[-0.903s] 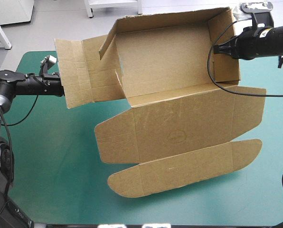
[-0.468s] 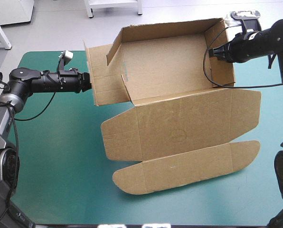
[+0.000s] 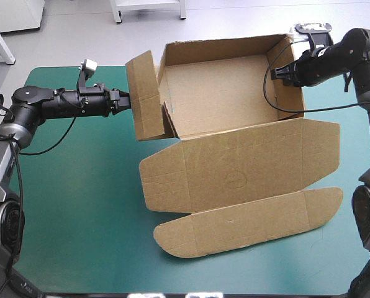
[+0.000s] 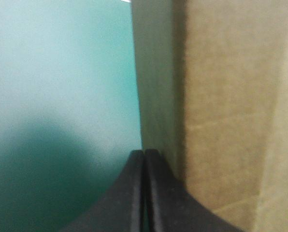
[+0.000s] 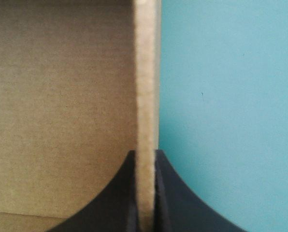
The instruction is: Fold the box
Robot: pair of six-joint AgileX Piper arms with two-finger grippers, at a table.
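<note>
1. High view is showing the box (image 3: 222, 87) sitting toward the far side of the worktop (image 3: 73, 205), open on top like a tray.
2. The back wall (image 3: 222, 46) and the right wall (image 3: 293, 99) are standing up. The left wall (image 3: 144, 99) is standing nearly straight too, but it is sticking out past the tray's corner and is not tucked in.
3. The lid (image 3: 234, 171) is lying flat on the teal-green cover toward the near edge, and its long front flap (image 3: 247, 220) is lying spread out as well.
4. The right pincer (image 3: 278, 73) is pinching the right wall. In the right wrist view the pale board edge is running between the two black fingers, which are almost closed on it (image 5: 145, 154).
5. The left pincer (image 3: 124, 99) is touching the outside of the left wall. In the left wrist view its fingers are pressing together (image 4: 144, 153) with no board showing between them, so it is probably pushing, not holding.
6. The job is looking about half done. The side walls are probably waiting to be tucked so they stand alone.
7. Nothing else is showing on the cover near the box. The flat lid is filling the near side, but it is not blocking either arm.
</note>
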